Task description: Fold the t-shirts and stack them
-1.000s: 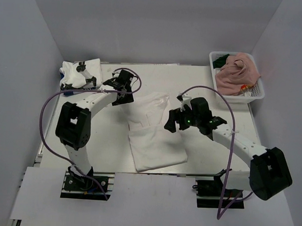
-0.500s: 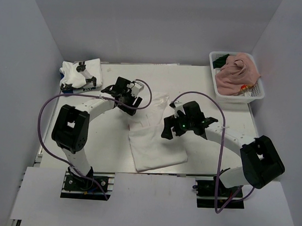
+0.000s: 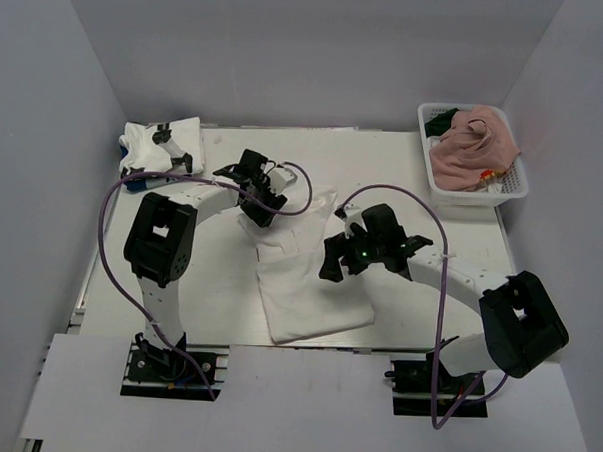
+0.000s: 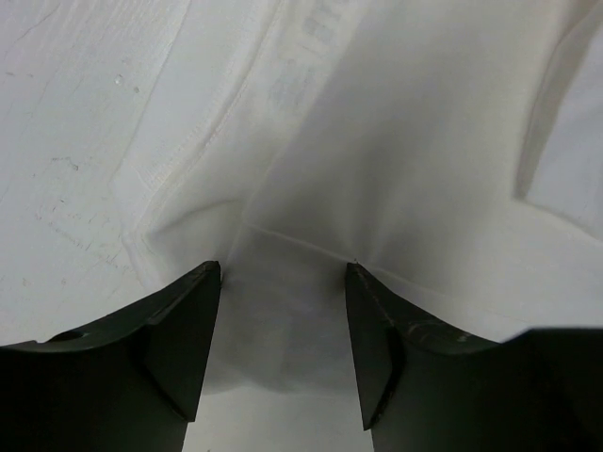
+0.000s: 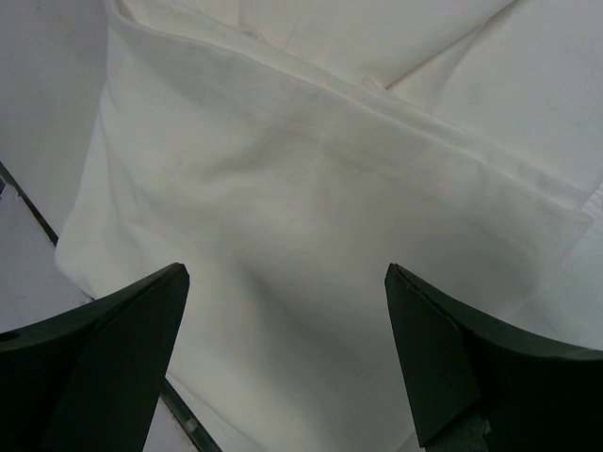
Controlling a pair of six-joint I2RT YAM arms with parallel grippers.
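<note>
White t-shirt (image 3: 309, 276) lies half-folded mid-desk (image 3: 179, 281), left pincer (image 4: 283, 273) part-open astride its far-left edge, right pincer (image 5: 287, 273) wide above its right side, gripping nothing; a folded pile (image 3: 160, 148) sits far left, while the pink shirt (image 3: 475, 149) and green shirt (image 3: 444, 119) lie unfolded in the basket (image 3: 513, 187).

White t-shirt (image 3: 314, 287): soft matt cloth, stitched hem. Basket (image 3: 473, 197): white plastic lattice. Table (image 3: 219, 282): matt white.

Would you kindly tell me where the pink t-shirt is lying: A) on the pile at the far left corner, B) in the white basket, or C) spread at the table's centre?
B: the pink t-shirt is heaped in the basket at the far right; a white t-shirt lies at the centre.
</note>
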